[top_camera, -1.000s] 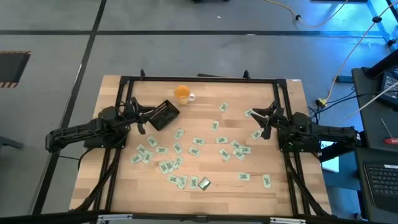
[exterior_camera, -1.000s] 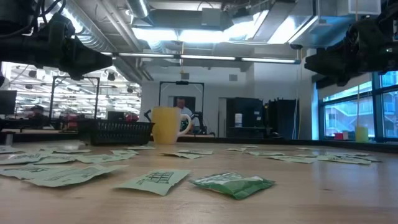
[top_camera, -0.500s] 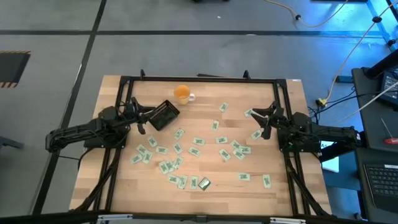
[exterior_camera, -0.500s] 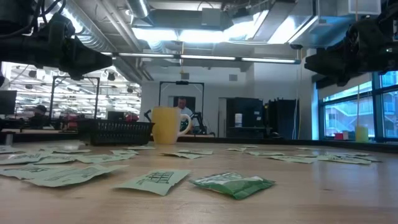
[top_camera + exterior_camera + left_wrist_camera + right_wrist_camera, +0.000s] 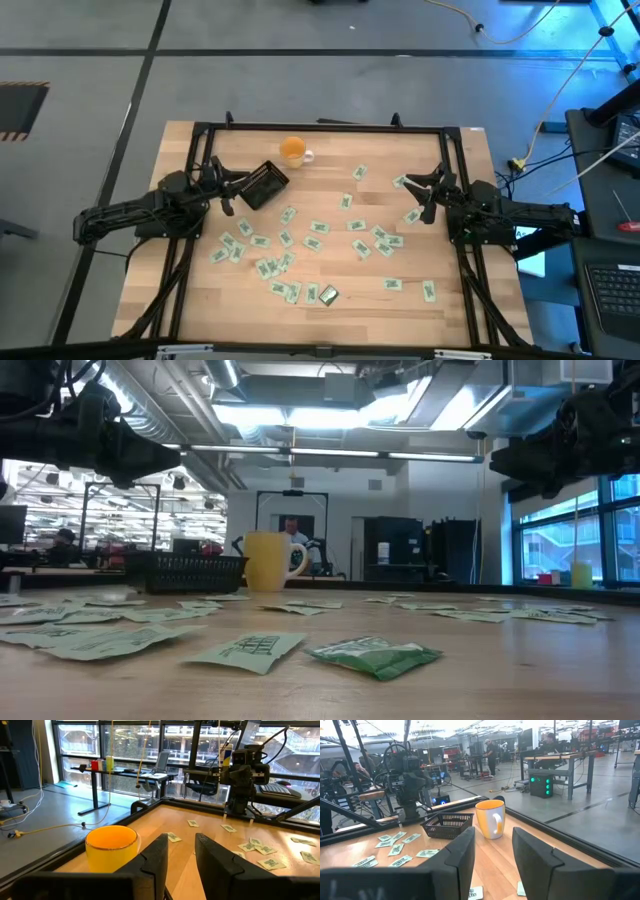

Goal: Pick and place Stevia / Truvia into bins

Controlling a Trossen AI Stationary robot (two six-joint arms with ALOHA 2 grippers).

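Several pale green and white sachets [image 5: 318, 228] lie flat and scattered over the wooden table, also in the low view [image 5: 250, 650]. The black tray [image 5: 263, 185] stands on the table's left far part, next to the orange cup [image 5: 292, 150]. My left gripper [image 5: 226, 188] hovers above the table just left of the tray, open, with nothing between its fingers [image 5: 181, 857]. My right gripper [image 5: 426, 195] hovers at the right side above some sachets, open and empty [image 5: 493, 855]. The right wrist view shows the tray [image 5: 448, 825] and cup [image 5: 490, 818].
A black metal frame [image 5: 320, 128] runs round the table edges. A crumpled green sachet [image 5: 375, 656] lies near the near edge. Both arms' bases stand at the left and right edges. Bare wood lies along the far edge between cup and right gripper.
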